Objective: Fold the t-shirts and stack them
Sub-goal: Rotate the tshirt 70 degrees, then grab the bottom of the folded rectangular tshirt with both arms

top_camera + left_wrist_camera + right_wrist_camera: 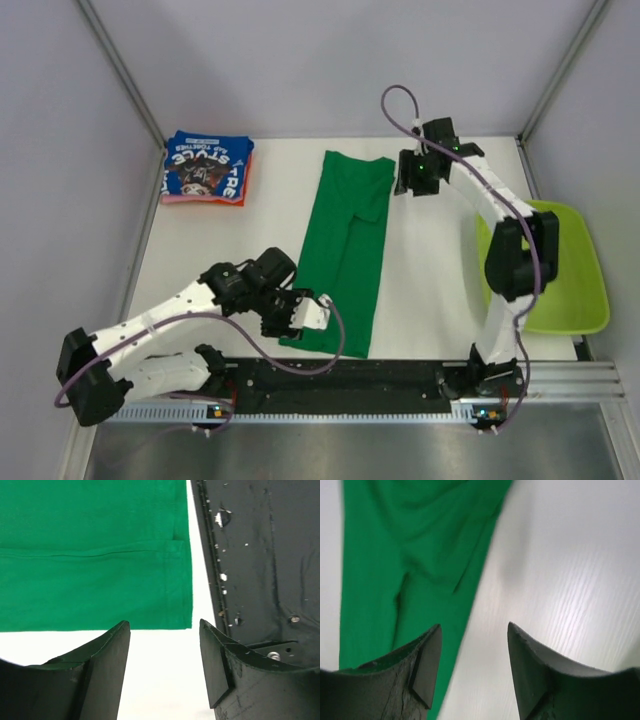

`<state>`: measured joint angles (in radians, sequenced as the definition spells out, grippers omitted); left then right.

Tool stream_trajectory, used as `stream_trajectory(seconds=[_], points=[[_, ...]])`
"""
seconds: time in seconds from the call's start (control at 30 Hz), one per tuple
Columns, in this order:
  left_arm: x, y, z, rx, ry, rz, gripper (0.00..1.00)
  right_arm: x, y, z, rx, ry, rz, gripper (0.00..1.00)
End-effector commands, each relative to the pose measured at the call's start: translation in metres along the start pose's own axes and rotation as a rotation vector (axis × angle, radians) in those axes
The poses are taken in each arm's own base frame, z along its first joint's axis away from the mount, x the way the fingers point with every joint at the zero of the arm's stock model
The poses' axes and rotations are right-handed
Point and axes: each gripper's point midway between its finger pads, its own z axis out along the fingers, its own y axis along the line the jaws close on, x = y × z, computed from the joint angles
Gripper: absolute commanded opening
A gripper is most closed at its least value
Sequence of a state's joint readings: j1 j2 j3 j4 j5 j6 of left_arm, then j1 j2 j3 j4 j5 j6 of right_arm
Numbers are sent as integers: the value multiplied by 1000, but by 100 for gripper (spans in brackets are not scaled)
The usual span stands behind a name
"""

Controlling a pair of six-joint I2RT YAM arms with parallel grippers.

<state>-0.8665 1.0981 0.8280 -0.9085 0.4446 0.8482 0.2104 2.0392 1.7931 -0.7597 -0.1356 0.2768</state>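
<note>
By the bases, the left gripper (162,627), fingers apart and empty, hovers just off the near hem of the green t-shirt (345,250), a long folded strip mid-table, with the right gripper (474,630), likewise spread and empty, at its far end and the blue t-shirt (207,165) atop the orange-pink t-shirt (205,201) far left.

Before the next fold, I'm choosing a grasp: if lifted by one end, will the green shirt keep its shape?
Probably not: the green shirt lies flat in a long creased strip, so it would likely sag from the held end. Layers overlap near the hem, so they may slip apart. It looks thin, probably light; pushed, it would likely bunch.
</note>
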Motion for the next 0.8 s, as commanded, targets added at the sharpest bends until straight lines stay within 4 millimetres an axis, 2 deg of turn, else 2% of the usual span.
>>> stream_trajectory(seconds=[0.0,0.1,0.13,0.17,0.2,0.3,0.37,0.47,0.53,0.57,0.67,0.77], points=[[7,15,-8,-125,11,107,63,21,103,-108,-308,-318,-418,55],[23,15,5,-131,44,121,66,104,142,-140,-514,-407,-810,56],[30,10,11,-108,53,124,66,138,149,-147,-585,-424,-943,74],[37,4,19,-77,61,129,67,163,155,-154,-651,-458,-1065,98],[43,-2,25,-51,64,133,68,202,154,-154,-734,-451,-1165,99],[56,-5,39,-42,81,141,69,268,157,-168,-905,-473,-1393,99],[64,-2,46,-57,103,150,69,300,148,-160,-915,-394,-1521,96],[74,0,54,-69,131,150,66,353,128,-131,-889,-208,-1723,91],[73,4,57,-83,133,124,61,378,119,-114,-861,-130,-1839,88],[71,2,58,-75,132,106,58,384,118,-107,-848,-119,-1865,86],[68,-5,60,-42,127,84,36,388,127,-92,-840,-183,-1885,76],[70,-13,60,-19,139,74,17,388,136,-87,-828,-239,-1884,64]])
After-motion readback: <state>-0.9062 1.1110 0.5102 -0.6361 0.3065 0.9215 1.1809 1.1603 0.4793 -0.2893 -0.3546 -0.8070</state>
